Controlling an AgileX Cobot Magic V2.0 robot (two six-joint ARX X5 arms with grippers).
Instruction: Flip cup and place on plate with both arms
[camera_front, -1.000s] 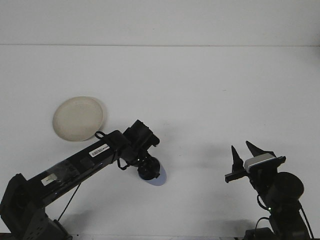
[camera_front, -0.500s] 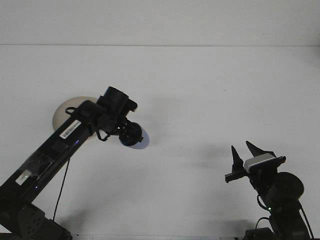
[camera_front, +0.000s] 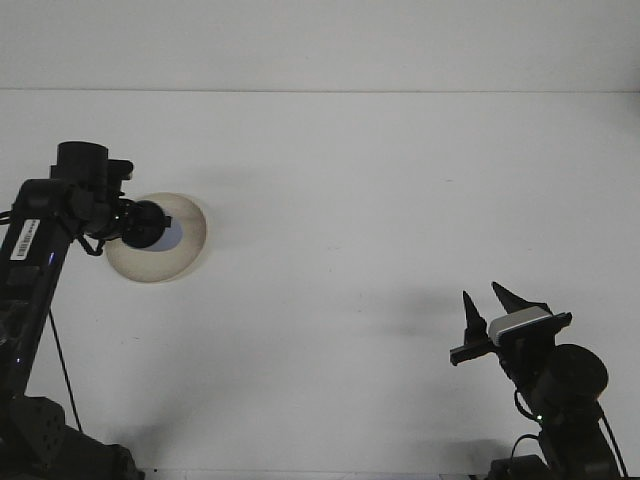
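Observation:
A cream plate (camera_front: 180, 255) lies on the white table at the left. Over its middle hangs a pale blue cup (camera_front: 168, 233), with my left gripper (camera_front: 147, 223) shut on it; the dark fingers cover most of the cup, and only a sliver of its blue side shows. I cannot tell whether the cup touches the plate. At the lower right my right gripper (camera_front: 487, 306) stands open, its two pointed fingers up, with nothing between them.
The left arm (camera_front: 35, 260) rises along the left edge of the view, a cable hanging from it. The right arm's base (camera_front: 560, 400) sits at the bottom right corner. A white wall (camera_front: 320, 45) borders the table's far edge.
My left arm has swung the cup from the table's front centre up and to the left, until it is over the plate. The right arm has not moved.

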